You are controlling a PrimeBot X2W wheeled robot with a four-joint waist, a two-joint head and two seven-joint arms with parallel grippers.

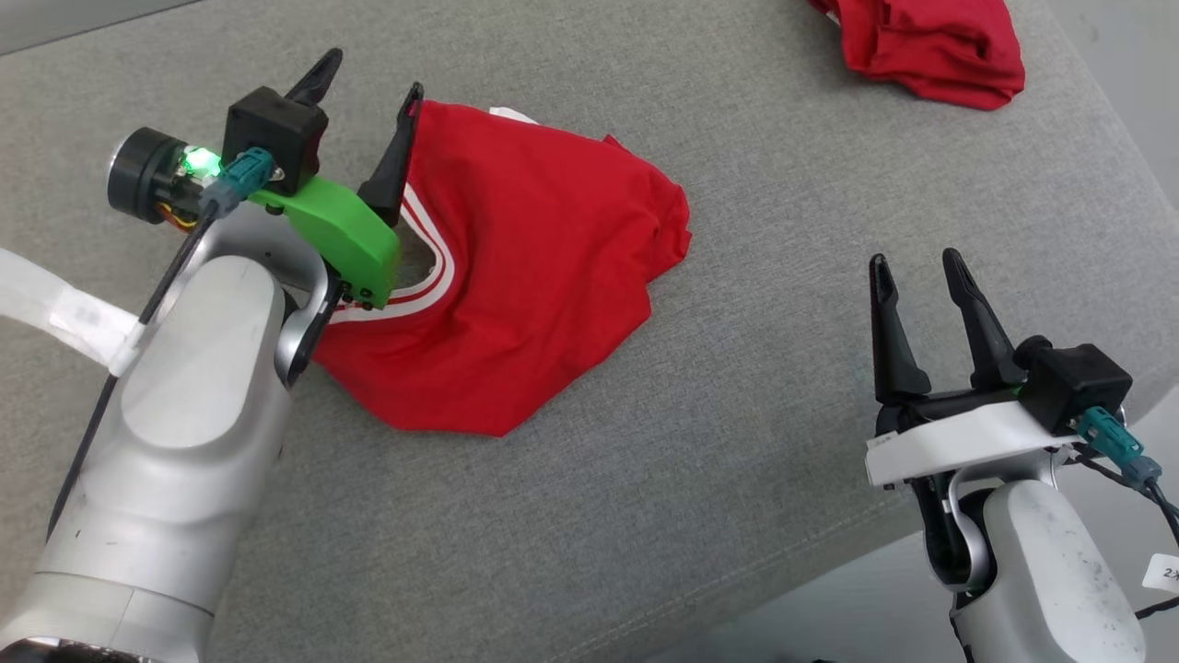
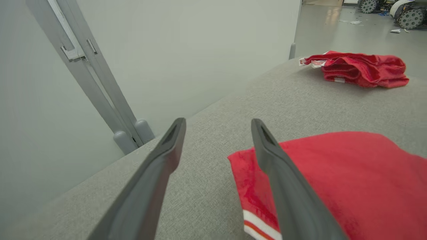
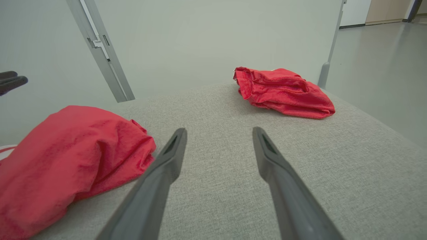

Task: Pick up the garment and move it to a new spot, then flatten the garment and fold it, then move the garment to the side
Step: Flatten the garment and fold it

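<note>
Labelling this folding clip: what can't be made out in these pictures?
Head view: the left arm's green mount covers part of the striped edge of the red fabric garment with white trim.
Head view: the top edge cuts off the crumpled red cloth bundle.
Left wrist view: a finger of the left tool hides whether it touches the garment.
Right wrist view: the left edge cuts the garment.

One red knit garment (image 1: 543, 276) lay crumpled on the grey woven upholstered surface (image 1: 737, 479), left of centre in the head view. Not flat: cloth doubled over itself, outline roughly triangular, one point toward the near edge. Folds bunched along its right side. White-and-red striped trim (image 1: 449, 267) curved round an opening on its left side. Left wrist view: a corner lying flat, stripe at the hem. Right wrist view: a low wrinkled mound.
</note>
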